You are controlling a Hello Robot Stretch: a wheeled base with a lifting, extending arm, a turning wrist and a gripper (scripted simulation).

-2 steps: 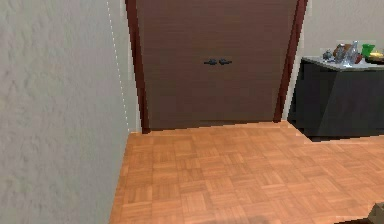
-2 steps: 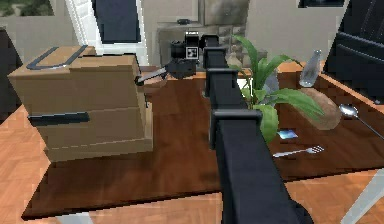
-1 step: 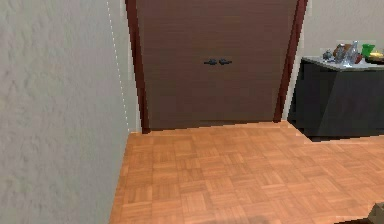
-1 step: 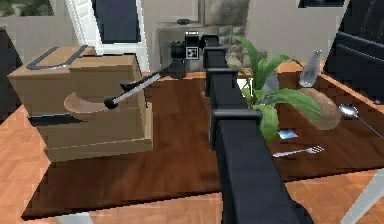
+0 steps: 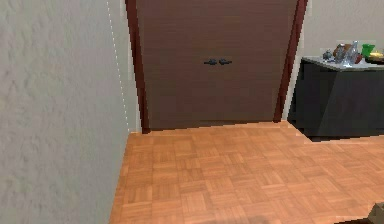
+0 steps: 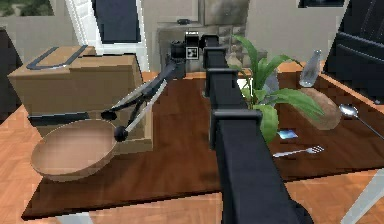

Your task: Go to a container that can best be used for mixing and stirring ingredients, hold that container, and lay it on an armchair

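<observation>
Arm side view: a brown bowl point(image 6: 72, 152) lies on the dark tabletop point(image 6: 180, 160) just in front of a cardboard box point(image 6: 75, 80). The fingers point(image 6: 125, 128) slant past the box's right corner to the bowl's rim. Their tips blur into it, so I cannot tell their set, nor whether they hold anything. The arm point(image 6: 235, 140) hides part of a plant point(image 6: 268, 85) right of the box. In the forward view, a dark cabinet point(image 5: 340, 98) is cut off at the right edge, and the small things on top are unclear.
</observation>
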